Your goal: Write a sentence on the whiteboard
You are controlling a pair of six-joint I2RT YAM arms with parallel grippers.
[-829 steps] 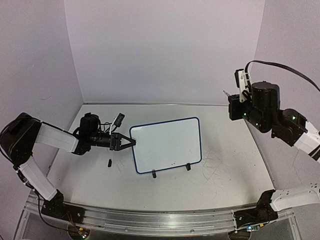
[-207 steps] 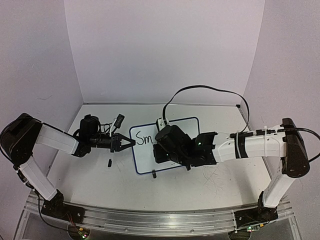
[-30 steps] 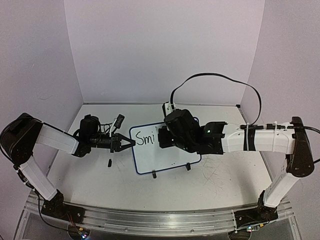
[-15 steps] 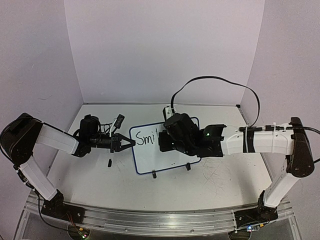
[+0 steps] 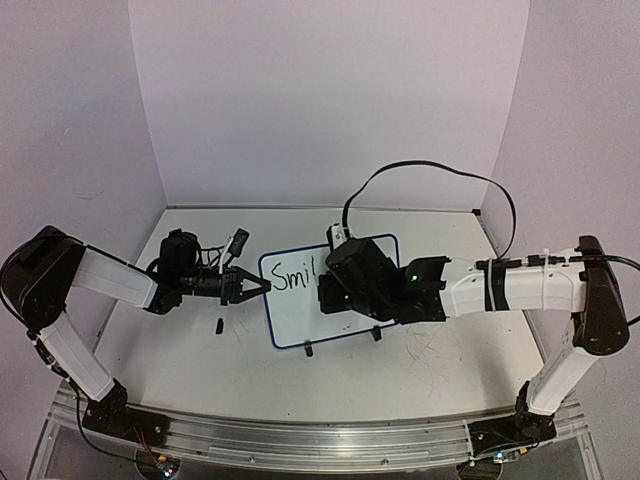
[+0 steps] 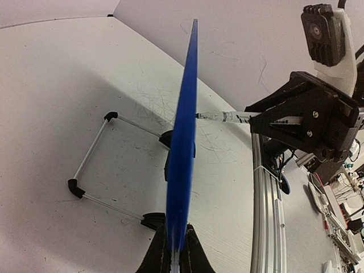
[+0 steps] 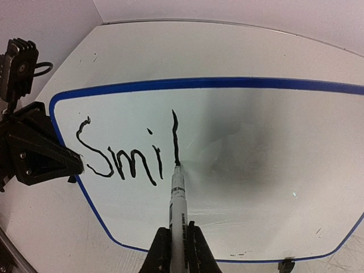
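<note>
While the marker (image 7: 177,196) tip sits at the foot of the "l", we have the right gripper (image 7: 174,250) clenched on its barrel, whiteboard (image 7: 267,170) straight ahead of it. The sentence (image 7: 122,156), "Smil" so far, lies ahead and left of that gripper. Left gripper (image 6: 173,253) is pinched on the board's blue edge, board standing edge-on straight out from it. For the "e" we'd lift clear, step right, press lightly so the board doesn't rock, and match letter height
</note>
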